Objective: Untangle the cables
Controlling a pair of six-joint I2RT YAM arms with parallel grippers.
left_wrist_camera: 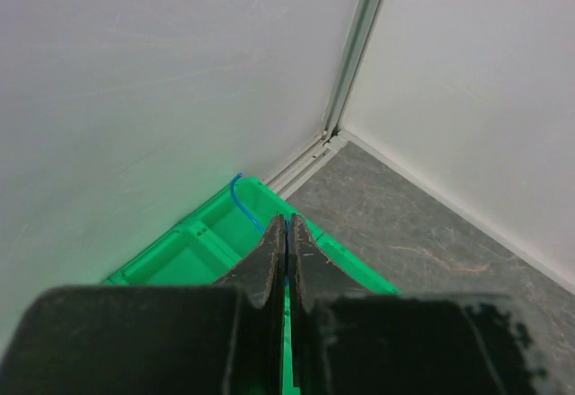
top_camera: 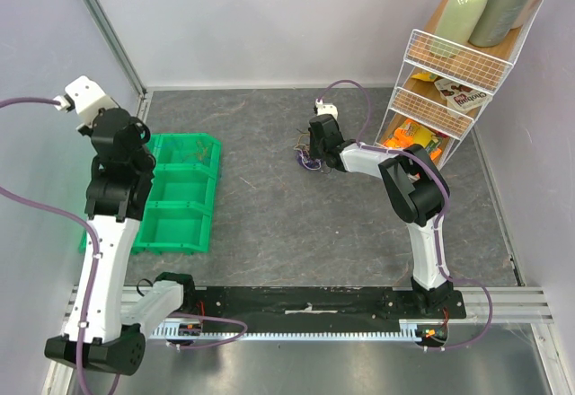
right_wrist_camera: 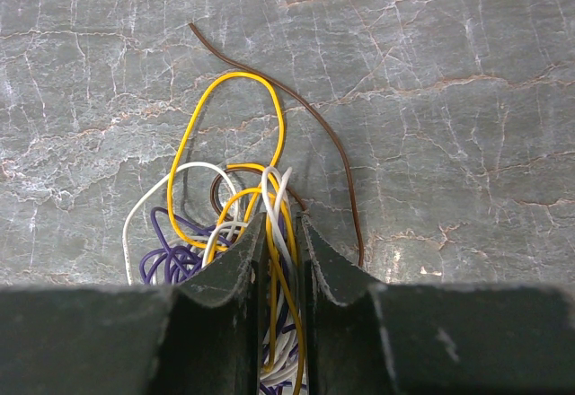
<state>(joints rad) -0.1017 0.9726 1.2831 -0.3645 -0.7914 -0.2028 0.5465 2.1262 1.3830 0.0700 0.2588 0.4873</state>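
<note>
Plainly light and limp, the cables [right_wrist_camera: 235, 199] lie tangled on the table [right_wrist_camera: 467, 99] just ahead of the right gripper [right_wrist_camera: 284, 233], whose narrowed jaws pinch yellow and white strands. The free yellow loop [right_wrist_camera: 269, 90] beyond its tips looks the best single-wire hold. The left gripper [left_wrist_camera: 286, 250], well apart, is pressed together.

Overhead camera covers the whole table [top_camera: 269, 211]; the right wrist camera views a small patch closely.
</note>
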